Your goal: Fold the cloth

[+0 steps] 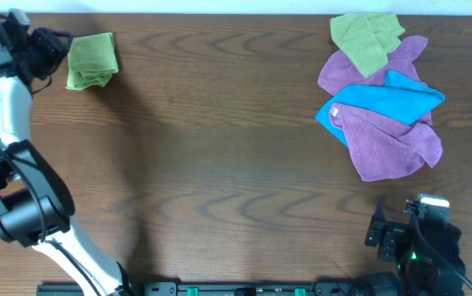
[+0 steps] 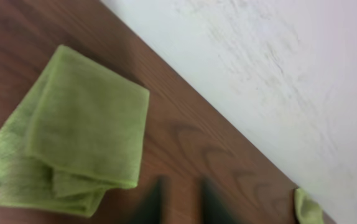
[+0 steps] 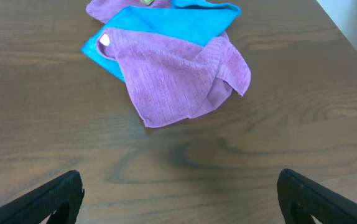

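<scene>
Overhead, the cloth (image 1: 92, 60) lies folded into a small, compact rectangle at the far left corner of the wooden table (image 1: 219, 156). The left gripper (image 1: 60, 44) is just beside its left edge and apart from it. In the left wrist view the lime-green cloth (image 2: 85, 130) shows stacked layers along its near edge. The blurred dark fingers (image 2: 155, 202) below it stand a narrow gap apart with only bare wood between them. At the far right lies a loose pile: an olive-green cloth (image 1: 367, 39) on top at the back, a purple cloth (image 1: 335, 72) under it, a blue cloth (image 1: 384, 97) across the middle, and another purple cloth (image 1: 388, 144) nearest. The right gripper (image 3: 178, 193) is raised near the right front edge, its jaws spread wide and empty, well short of that pile.
</scene>
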Tool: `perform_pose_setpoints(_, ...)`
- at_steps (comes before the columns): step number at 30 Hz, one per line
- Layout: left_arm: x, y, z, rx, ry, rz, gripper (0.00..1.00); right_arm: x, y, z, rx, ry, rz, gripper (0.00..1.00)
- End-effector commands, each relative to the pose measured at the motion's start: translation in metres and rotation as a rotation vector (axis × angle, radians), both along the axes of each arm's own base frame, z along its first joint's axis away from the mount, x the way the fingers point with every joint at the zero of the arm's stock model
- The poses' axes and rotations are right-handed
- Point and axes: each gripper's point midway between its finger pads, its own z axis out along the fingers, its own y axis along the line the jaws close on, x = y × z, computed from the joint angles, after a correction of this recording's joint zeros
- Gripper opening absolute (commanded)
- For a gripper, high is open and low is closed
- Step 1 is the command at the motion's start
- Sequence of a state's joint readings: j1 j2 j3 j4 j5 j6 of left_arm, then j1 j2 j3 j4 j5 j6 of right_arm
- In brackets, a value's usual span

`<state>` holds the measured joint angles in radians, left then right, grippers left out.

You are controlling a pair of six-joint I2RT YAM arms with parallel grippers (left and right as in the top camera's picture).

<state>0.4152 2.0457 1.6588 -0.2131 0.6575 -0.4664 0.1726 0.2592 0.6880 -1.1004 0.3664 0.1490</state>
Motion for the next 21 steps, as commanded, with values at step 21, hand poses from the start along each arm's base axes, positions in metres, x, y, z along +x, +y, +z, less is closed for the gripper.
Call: perform_pose_setpoints(21, 0.010, 0.014, -0.175, 0.126, 0.346, 0.288, 0.06, 0.000, 0.001, 0.005, -0.004, -0.016, 0.015, 0.99)
